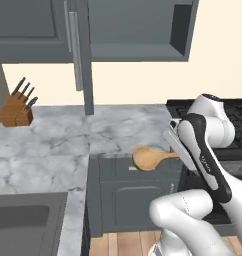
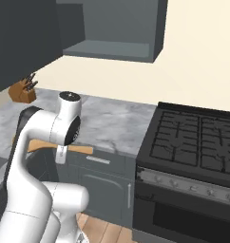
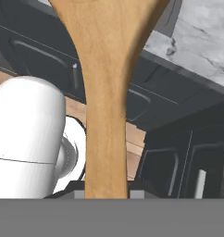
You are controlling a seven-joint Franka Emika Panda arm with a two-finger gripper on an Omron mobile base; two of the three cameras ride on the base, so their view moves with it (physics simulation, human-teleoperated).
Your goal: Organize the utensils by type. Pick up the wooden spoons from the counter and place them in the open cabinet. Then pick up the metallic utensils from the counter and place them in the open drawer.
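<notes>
We are gripping a wooden spoon (image 3: 106,92) by its handle in our gripper (image 3: 106,194), holding it level in the air beside the counter (image 1: 53,135) edge, its bowl pointing left. Farther back, the cabinet (image 1: 138,30) is standing open above and to the right of a knife block (image 1: 17,111).

Cream wall (image 1: 143,80) runs behind, at twelve o'clock. A black stove (image 2: 193,142) with grates stands at three o'clock in the right base view. A wooden knife block (image 1: 15,111) sits at nine o'clock. Wood-plank floor (image 1: 123,244) shows at six o'clock; a grey sink (image 1: 23,220) at seven.
</notes>
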